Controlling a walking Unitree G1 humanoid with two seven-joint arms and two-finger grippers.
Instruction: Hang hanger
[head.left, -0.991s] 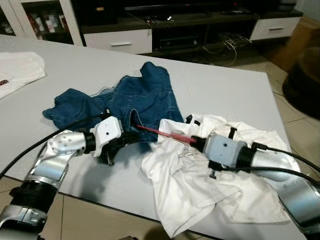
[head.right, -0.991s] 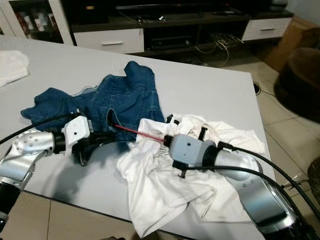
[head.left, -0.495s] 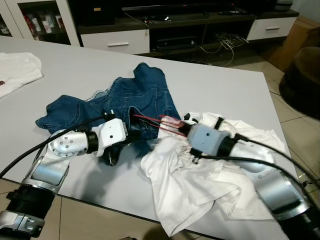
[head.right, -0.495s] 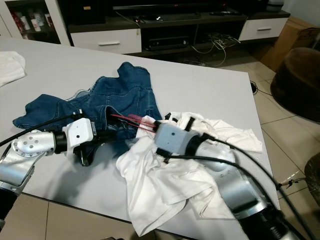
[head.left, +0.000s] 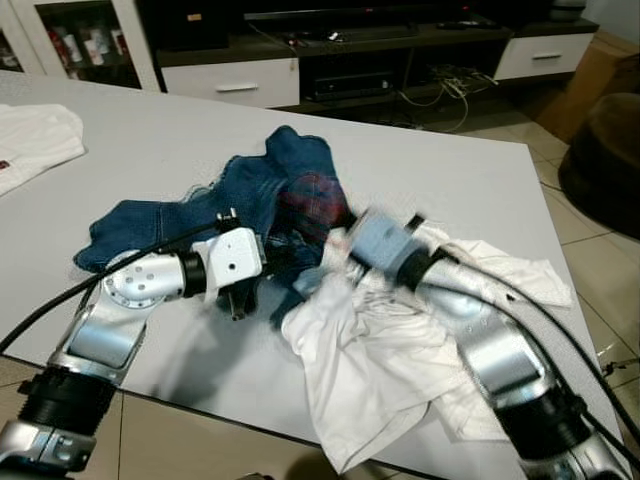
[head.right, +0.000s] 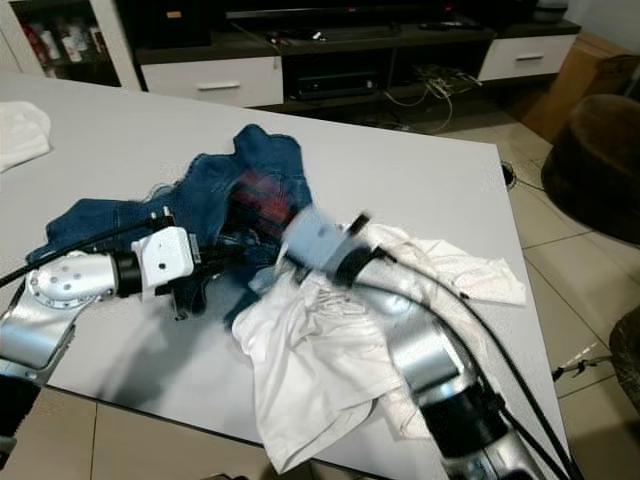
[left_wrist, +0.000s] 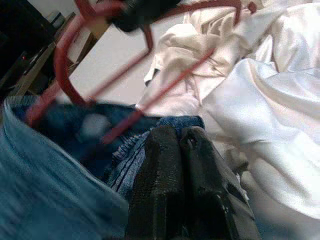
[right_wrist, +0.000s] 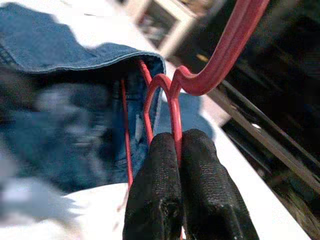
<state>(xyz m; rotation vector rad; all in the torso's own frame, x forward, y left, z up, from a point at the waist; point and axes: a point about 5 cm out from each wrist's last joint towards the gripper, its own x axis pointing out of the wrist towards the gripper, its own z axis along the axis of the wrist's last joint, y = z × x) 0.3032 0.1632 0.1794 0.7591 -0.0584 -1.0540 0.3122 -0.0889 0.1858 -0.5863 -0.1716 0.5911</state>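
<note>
Blue jeans (head.left: 265, 185) lie bunched on the grey table (head.left: 460, 180), with a white shirt (head.left: 385, 350) crumpled to their right. My right gripper (right_wrist: 180, 136) is shut on a red wire hanger (right_wrist: 220, 55). It holds the hanger (head.left: 310, 195), blurred by motion, over the jeans' open waistband (right_wrist: 75, 55). My left gripper (head.left: 272, 280) sits at the near edge of the jeans with its fingers (left_wrist: 160, 165) pressed together on the denim hem. The hanger's hook (left_wrist: 65, 75) arches just beyond them.
A second white garment (head.left: 30, 140) lies at the table's far left. Behind the table stand a dark TV cabinet (head.left: 340, 50) with white drawers and loose cables. A brown pouffe (head.left: 605, 150) sits on the tiled floor at the right. The table's near edge (head.left: 200, 405) is close to me.
My right gripper has swung the hanger left and away from me, off the white shirt and onto the jeans. The left gripper rose slightly, and the jeans bunched up.
</note>
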